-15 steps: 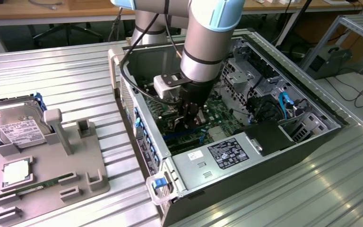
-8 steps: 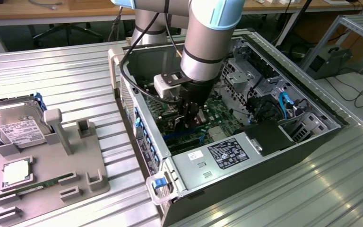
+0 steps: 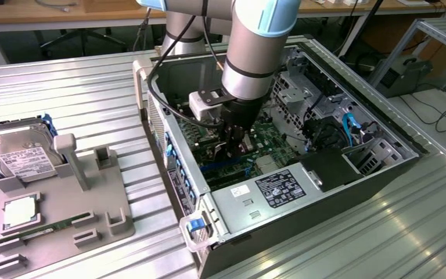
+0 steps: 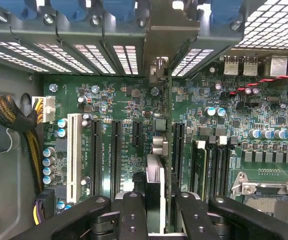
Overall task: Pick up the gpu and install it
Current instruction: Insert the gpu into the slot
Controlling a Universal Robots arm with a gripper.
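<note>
My gripper (image 4: 156, 210) is down inside the open computer case (image 3: 378, 131), fingers (image 4: 134, 215) clamped on the gpu (image 4: 160, 150). Card is held edge-on, upright, right over the motherboard (image 4: 119, 100) between the black expansion slots (image 4: 115, 155), its bracket end near the rear vent wall. Hard drive (image 3: 18, 152) sits on the grey holder tray (image 3: 60, 221) outside.

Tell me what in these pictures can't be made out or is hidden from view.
- gpu: wrist view sees it edge-on between the pincer fingers; its fan face is hidden.
- Exterior view: the arm covers the card and much of the motherboard.
- Whether the card's edge is seated in a slot: the pincer blocks it.
- Hard drive label: too small to read.
</note>
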